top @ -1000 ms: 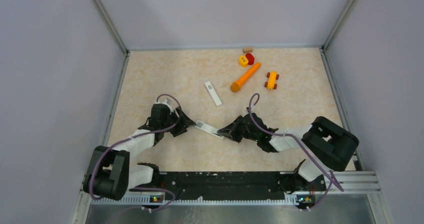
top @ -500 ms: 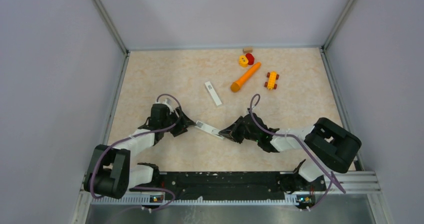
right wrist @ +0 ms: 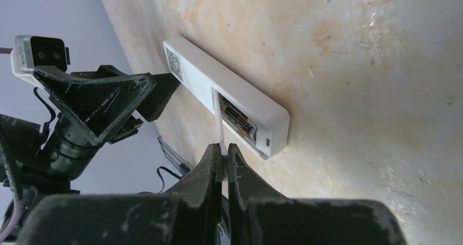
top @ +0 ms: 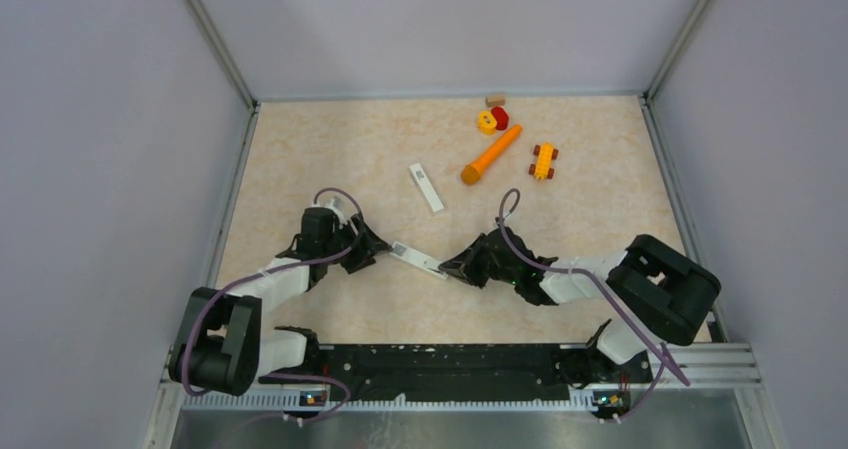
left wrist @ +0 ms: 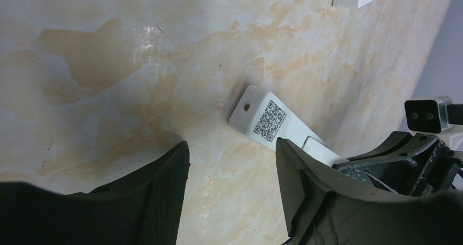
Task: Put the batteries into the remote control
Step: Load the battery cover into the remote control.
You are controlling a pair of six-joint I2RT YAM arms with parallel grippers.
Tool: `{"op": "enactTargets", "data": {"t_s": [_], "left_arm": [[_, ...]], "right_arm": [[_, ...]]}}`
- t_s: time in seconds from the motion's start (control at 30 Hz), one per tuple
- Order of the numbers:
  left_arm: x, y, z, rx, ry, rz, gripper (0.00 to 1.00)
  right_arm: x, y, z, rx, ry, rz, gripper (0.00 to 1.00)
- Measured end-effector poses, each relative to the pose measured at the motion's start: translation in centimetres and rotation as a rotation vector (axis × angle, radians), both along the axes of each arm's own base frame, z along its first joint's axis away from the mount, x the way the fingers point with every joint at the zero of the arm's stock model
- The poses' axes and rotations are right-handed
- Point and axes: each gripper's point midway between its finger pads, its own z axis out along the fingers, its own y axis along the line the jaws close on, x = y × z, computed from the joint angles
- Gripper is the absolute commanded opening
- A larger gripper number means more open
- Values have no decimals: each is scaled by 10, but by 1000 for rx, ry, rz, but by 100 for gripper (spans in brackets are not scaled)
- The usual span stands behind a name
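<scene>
The remote control (top: pixel 415 259) lies flat between my two arms, white, QR-coded back up (left wrist: pixel 262 119). Its battery bay is uncovered, and a dark battery (right wrist: pixel 240 122) sits inside the white body (right wrist: pixel 218 84). My right gripper (right wrist: pixel 224 152) is shut on the thin white battery cover (right wrist: pixel 219 130), which stands on edge from the bay's rim. In the top view it (top: pixel 452 266) is at the remote's right end. My left gripper (left wrist: pixel 232 163) is open at the QR end with nothing held between its fingers. One finger (left wrist: pixel 297 185) overlaps the remote's side. From above the left gripper (top: pixel 372 247) is at the remote's left end.
A second white remote (top: pixel 427 186) lies further back. Behind it are an orange carrot toy (top: pixel 491 155), a yellow toy car (top: pixel 543 160), yellow and red pieces (top: pixel 492 120) and a small brown block (top: pixel 495 99). Grey walls enclose the table on three sides.
</scene>
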Motion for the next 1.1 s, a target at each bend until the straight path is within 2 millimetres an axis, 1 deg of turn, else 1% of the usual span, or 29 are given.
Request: {"op": "enactTargets", "data": {"t_s": [0.1,0.33,0.57,0.67,0.8,0.9,0.93,1.1], "left_arm": [[0,-1,0,-3,1,-3,63],[0,-4,0,-20,6,-20,62],[0,-9,0,-45,10,-43,62],[-1,-10,0,-53,13,-48,62],[-2,-12,0,-67,27,-49,61],[-3,-14,0,-79,34,-52,61],[-3,-14,0,-82,36,-53,61],[-3,-15,0,-85,38,-55,61]], "right_arm": [[0,1,-3,-5,-6,9,0],[4,4,2,-6,-71,38,0],[3,3,-1,-27,-82,50,0],[2,3,-7,-38,-67,48,0],[3,3,-9,-50,-54,47,0],[2,3,-15,-68,-32,45,6],[2,2,-16,-73,-22,43,11],[2,4,-16,-88,8,40,23]]}}
